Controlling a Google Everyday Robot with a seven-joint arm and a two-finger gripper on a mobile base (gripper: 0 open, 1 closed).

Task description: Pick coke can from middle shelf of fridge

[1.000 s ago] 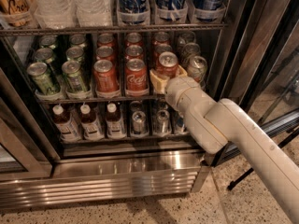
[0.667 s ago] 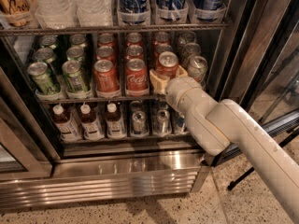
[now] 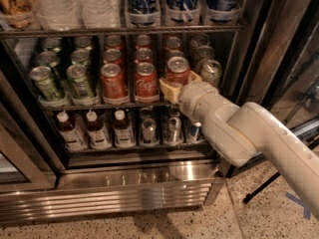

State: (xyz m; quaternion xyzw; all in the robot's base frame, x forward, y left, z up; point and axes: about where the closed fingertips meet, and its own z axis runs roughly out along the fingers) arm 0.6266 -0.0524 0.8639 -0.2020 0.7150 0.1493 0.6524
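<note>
The fridge [image 3: 134,185] stands open in front of me. Its middle shelf [image 3: 89,105] holds rows of green, red and silver cans. My gripper [image 3: 180,83] reaches in from the right at the shelf's front. Its pale fingers [image 3: 169,89] sit on either side of a red coke can [image 3: 178,69] in the third red lane and are closed around its lower half. The can stands upright, a little higher than the two red cans [image 3: 145,81] beside it. My arm [image 3: 249,133] hides the can's base.
Green cans [image 3: 79,78] fill the left lanes and a silver can [image 3: 211,71] stands just right of the gripper. Small brown bottles [image 3: 94,128] and cans sit on the rack below, tall bottles [image 3: 142,1] above. The glass door [image 3: 299,73] is at the right.
</note>
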